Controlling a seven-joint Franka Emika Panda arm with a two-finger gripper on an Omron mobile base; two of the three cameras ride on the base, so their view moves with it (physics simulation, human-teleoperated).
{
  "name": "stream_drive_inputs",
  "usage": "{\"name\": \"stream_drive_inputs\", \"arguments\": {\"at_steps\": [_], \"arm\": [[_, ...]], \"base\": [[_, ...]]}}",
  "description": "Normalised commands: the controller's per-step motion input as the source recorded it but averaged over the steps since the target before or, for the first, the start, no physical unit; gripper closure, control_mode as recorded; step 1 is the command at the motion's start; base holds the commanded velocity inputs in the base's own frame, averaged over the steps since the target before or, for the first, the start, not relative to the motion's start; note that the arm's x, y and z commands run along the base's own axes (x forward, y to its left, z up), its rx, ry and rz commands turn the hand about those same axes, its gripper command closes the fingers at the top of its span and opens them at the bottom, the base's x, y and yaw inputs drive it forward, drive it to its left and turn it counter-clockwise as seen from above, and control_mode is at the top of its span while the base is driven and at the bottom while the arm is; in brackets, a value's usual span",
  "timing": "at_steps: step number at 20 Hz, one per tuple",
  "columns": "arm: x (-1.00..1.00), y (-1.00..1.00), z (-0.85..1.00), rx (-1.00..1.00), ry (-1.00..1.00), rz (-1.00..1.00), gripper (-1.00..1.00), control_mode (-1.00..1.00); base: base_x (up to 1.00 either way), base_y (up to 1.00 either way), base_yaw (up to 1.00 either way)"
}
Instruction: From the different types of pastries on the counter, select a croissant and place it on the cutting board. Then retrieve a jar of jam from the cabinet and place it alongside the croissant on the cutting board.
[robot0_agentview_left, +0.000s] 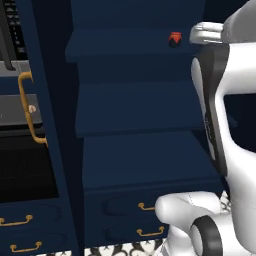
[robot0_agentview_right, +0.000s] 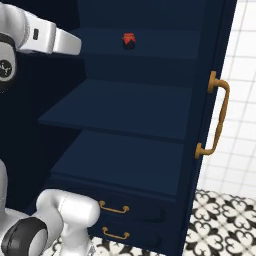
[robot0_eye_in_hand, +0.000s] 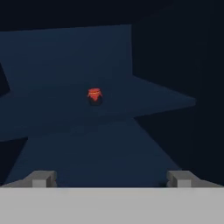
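Note:
The navy cabinet (robot0_agentview_left: 135, 160) stands open in front of me, its plain shelves bare except for one thing. The jar of jam (robot0_agentview_left: 174, 39) (robot0_agentview_right: 129, 40), small, red with a dark lower part, sits upright on the upper shelf. In the hand view the jar (robot0_eye_in_hand: 94, 96) lies ahead and slightly left of centre, well beyond my gripper (robot0_eye_in_hand: 111, 179). Its fingertips (robot0_eye_in_hand: 41, 178) stand wide apart with nothing between them, so it is open. The croissant, cupcake, cutting board and counter are out of view.
The right cabinet door (robot0_agentview_right: 212, 150) hangs open with a curved brass handle (robot0_agentview_right: 220, 117). A second brass handle (robot0_agentview_left: 27, 107) is on the left door. Two drawers with brass pulls (robot0_agentview_right: 114, 207) sit under the shelves. Patterned floor tiles (robot0_agentview_right: 220, 220) lie at the lower right.

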Motion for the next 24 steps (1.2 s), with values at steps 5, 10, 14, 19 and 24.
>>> {"name": "stream_drive_inputs", "arguments": {"at_steps": [5,10,14,19,24], "arm": [[0.0,-0.11,-0.1,0.06,0.02,0.05,-1.0,-1.0],[0.0,-0.27,-0.45,0.01,0.0,0.1,-1.0,-1.0],[0.0,-0.09,-0.46,0.0,0.0,0.1,-1.0,-1.0],[0.1,-0.01,-0.33,0.0,0.0,0.08,-1.0,-1.0],[0.51,-0.03,-0.06,0.01,0.03,0.04,-1.0,-1.0]], "base": [[0.0,0.0,0.0],[0.0,0.0,0.0],[0.0,0.0,0.0],[0.0,0.0,0.0],[0.0,0.0,0.0]]}}
